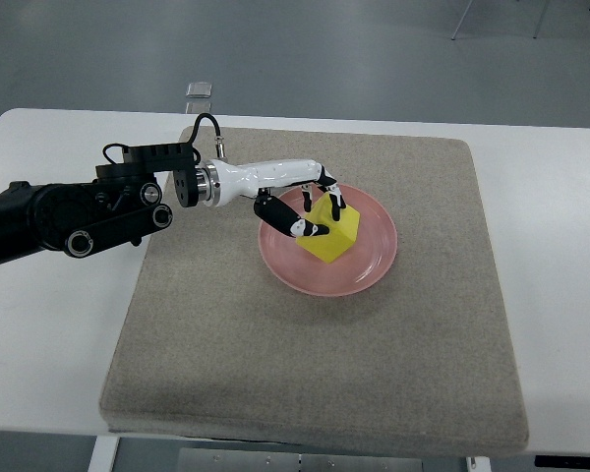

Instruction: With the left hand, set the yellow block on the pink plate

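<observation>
Block's (332,234) underside, hidden on plate (374,264)

White table (551,197); grey mat (374,364) flat on it, apparently felt.

A yellow block (334,234) sits tilted on the round pink plate (374,265).

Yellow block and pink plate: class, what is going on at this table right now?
The left robot hand reaches in from the left and has its fingers closed around the yellow block. The block is over the pink plate, which lies on a grey mat on the white table. Whether the block already rests on the plate cannot be told. The right arm is out of view.
</observation>
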Controlling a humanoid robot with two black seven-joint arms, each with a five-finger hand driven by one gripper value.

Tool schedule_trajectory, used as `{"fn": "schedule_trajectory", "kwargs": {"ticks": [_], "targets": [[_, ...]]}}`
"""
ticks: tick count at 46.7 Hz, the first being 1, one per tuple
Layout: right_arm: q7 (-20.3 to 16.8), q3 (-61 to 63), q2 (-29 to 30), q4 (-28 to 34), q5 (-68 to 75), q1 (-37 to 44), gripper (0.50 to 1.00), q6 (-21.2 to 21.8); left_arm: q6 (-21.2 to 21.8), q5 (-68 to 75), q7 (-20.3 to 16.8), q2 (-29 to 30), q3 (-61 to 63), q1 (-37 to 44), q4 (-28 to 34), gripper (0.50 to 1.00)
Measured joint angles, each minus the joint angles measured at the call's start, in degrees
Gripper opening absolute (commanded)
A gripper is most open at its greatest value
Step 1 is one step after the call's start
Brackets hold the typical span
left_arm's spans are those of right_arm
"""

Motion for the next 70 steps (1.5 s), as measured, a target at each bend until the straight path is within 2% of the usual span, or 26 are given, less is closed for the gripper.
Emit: {"fn": "schedule_trajectory", "kwargs": {"ticks": [6, 9, 12, 15, 18, 23, 25, 35, 57, 65, 70], "targets": [[0.00, 0.04, 0.00, 0.00, 0.00, -0.03, 0.924, 0.00, 0.46, 0.02, 0.00, -0.06, -0.08, 0.01, 0.10, 0.685], [0.00, 0.03, 0.00, 0.00, 0.00, -0.02, 0.924, 0.00, 0.62, 0.00, 0.00, -0.04, -0.09, 0.07, 0.16, 0.752], [0.00, 0.04, 0.00, 0.00, 0.00, -0.02, 0.924, 0.00, 0.66, -0.10, 0.00, -0.01, -0.15, 0.26, 0.19, 0.786], [0.00, 0.04, 0.00, 0.00, 0.00, -0.03, 0.924, 0.00, 0.69, -0.18, -0.01, 0.06, -0.31, 0.66, 0.19, 0.848], [0.00, 0.04, 0.00, 0.00, 0.00, -0.02, 0.924, 0.00, 0.68, -0.37, 0.00, 0.15, -0.46, 0.86, 0.20, 0.881], [0.00, 0.05, 0.00, 0.00, 0.00, 0.01, 0.924, 0.00, 0.68, -0.69, 0.00, 0.38, -0.49, 0.89, 0.19, 0.893], [0.00, 0.05, 0.00, 0.00, 0.00, -0.01, 0.924, 0.00, 0.68, -0.75, 0.00, 0.44, -0.57, 0.89, 0.19, 0.930], [0.00, 0.03, 0.00, 0.00, 0.00, -0.02, 0.924, 0.00, 0.68, -0.97, -0.08, 0.82, -0.70, 0.88, 0.01, 0.956], [0.00, 0.03, 0.00, 0.00, 0.00, -0.04, 0.924, 0.00, 0.26, -1.39, -0.09, 4.70, -5.13, 0.60, 0.29, 0.960], [-0.01, 0.04, 0.00, 0.00, 0.00, -0.02, 0.924, 0.00, 0.52, -1.47, -0.09, 5.78, -6.32, 0.62, 3.43, 0.962], [0.00, 0.05, 0.00, 0.00, 0.00, 0.00, 0.924, 0.00, 0.97, -2.17, -0.05, 5.45, -7.19, 0.78, 8.50, 0.962]]}}
